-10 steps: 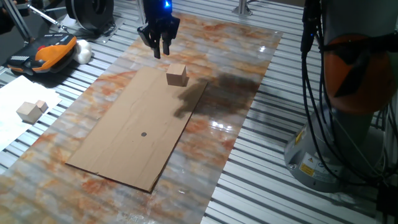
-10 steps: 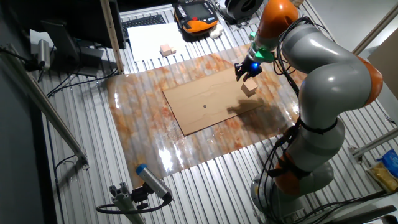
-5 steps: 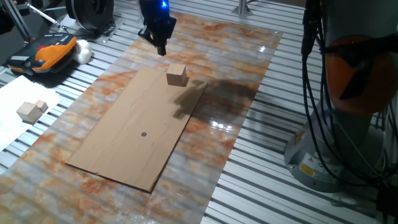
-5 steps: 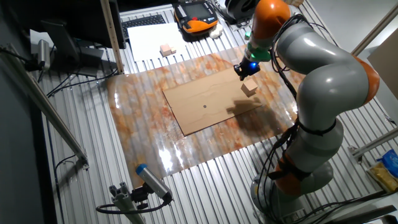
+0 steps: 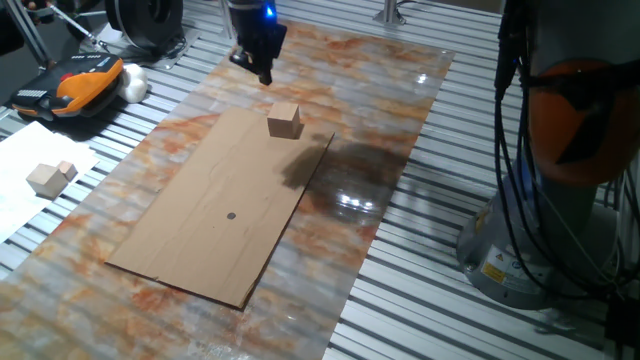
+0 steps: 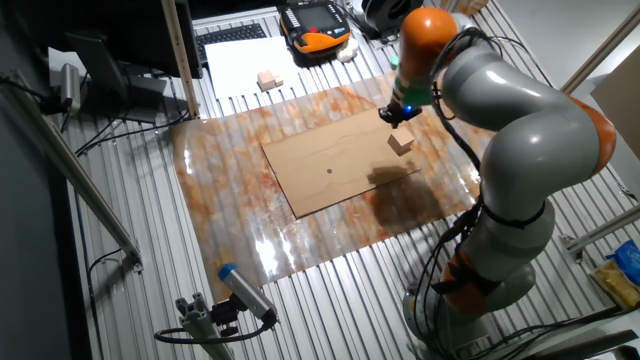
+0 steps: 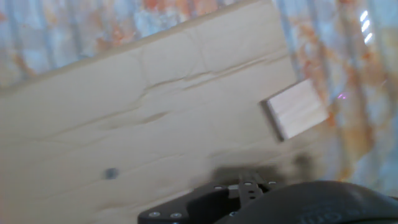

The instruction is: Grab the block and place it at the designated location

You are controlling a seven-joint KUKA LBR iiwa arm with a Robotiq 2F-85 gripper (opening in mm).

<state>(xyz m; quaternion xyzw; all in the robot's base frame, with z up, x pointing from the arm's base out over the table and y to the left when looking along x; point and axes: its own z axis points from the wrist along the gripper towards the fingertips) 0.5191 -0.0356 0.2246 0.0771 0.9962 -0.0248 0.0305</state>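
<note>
Wooden cube (image 5: 285, 120) seated near cardboard sheet (image 5: 200, 230) corner, dark dot (image 5: 231, 215) left uncovered mid-sheet, gripper (image 5: 262, 72) raised beyond cube, jaws shut.

It was a robotics lab. A slatted aluminium table (image 6: 300, 300) stood among loose cables (image 6: 120, 140), with a teach pendant (image 5: 75, 85) nearby.

above block (image 5: 285, 120): open, nothing over it, my tool (image 5: 262, 68) hangs apart beyond it | cardboard sheet (image 5: 200, 230): bare around the dot (image 5: 231, 215) | obstacles: pale blocks (image 5: 49, 177), orange pendant (image 5: 85, 80), both well aside on the surface (image 5: 400, 110)
</note>
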